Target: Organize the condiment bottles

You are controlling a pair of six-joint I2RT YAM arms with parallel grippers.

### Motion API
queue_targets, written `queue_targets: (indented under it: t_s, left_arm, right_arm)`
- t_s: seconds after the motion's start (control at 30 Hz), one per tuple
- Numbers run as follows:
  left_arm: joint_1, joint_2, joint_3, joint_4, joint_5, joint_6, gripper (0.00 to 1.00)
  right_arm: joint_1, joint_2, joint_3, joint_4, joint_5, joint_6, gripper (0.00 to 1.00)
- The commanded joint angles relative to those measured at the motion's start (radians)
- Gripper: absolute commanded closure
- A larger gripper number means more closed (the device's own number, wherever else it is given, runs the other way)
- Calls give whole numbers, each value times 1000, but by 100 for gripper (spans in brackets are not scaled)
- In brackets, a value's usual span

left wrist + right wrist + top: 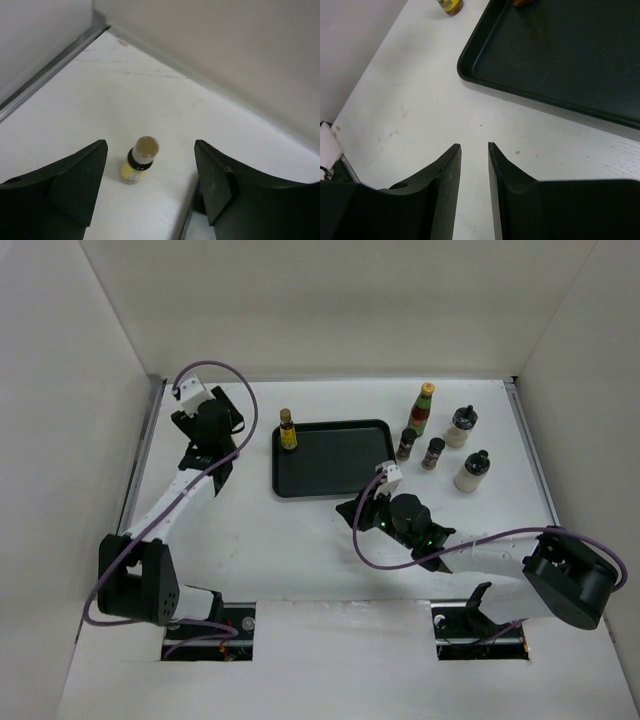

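Note:
One yellow-amber bottle [137, 160] stands upright on the white table, below and between the wide-open jaws of my left gripper [150, 150], untouched. It is hidden under that gripper [228, 425] in the top view and shows at the top of the right wrist view [451, 6]. The other yellow-amber bottle [288, 430] stands in the far-left corner of the black tray [335, 465]. The red bottle [424, 407], two dark jars [406, 444] [433, 453] and two whitish bottles [461, 426] [472, 472] stand right of the tray. My right gripper [350, 511] [474, 146] is narrowly open and empty, near the tray's front edge.
White walls close in the table at the back and on both sides, and a metal rail [50, 65] runs along the left wall. The tray's front-left corner [470, 70] lies just ahead of my right fingers.

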Motion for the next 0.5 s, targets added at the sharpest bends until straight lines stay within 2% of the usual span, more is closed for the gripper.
queue_targets:
  t_s: [0.0, 0.23, 0.47]
  left_arm:
    - [25, 81, 12, -54, 39, -26, 35]
    - [61, 247, 147, -66, 59, 3, 36]
    - [86, 340, 193, -70, 58, 8, 48]
  right_arm:
    - [-6, 4, 20, 50, -33, 10, 63]
    - [-6, 18, 25, 59, -66, 19, 51]
    - [-6, 19, 23, 67, -72, 22, 48]
